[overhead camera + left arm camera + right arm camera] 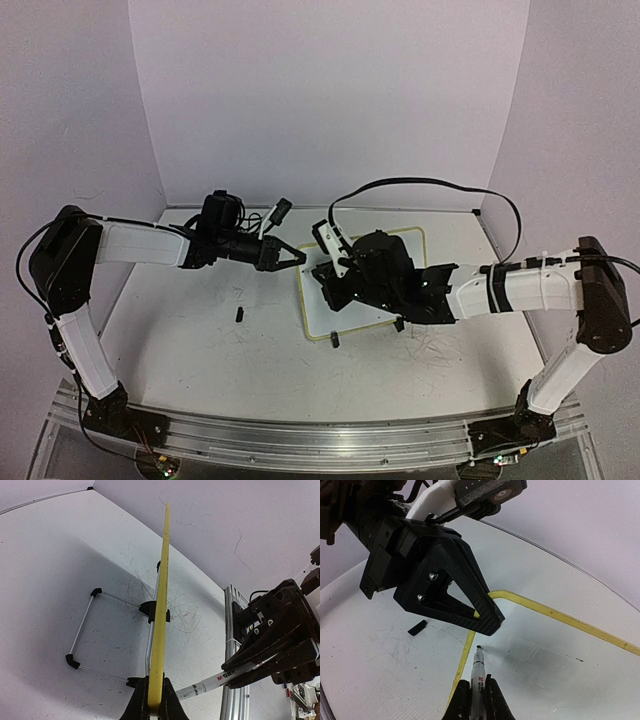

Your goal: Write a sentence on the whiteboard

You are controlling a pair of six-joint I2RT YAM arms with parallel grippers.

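The whiteboard (352, 320) with its pale-yellow rim is held up over mid-table, partly under my right arm. My left gripper (298, 257) is shut on the board's left edge; in the left wrist view the rim (161, 605) runs edge-on out of the closed jaws (155, 702). My right gripper (478, 700) is shut on a white marker (478, 672). The marker's black tip hangs just inside the rim (462, 665), over the white surface (555, 655). I cannot tell if the tip touches. No sentence shows on the board surface in view. The left fingers (470, 600) clamp the rim right ahead of the marker.
A small black piece (239, 314) lies on the tabletop left of the board. A wire stand with black clip feet (82, 635) is clipped to the board. Grey scribbles (185, 610) mark the table. An aluminium rail (300, 440) lines the near edge; walls enclose the back and sides.
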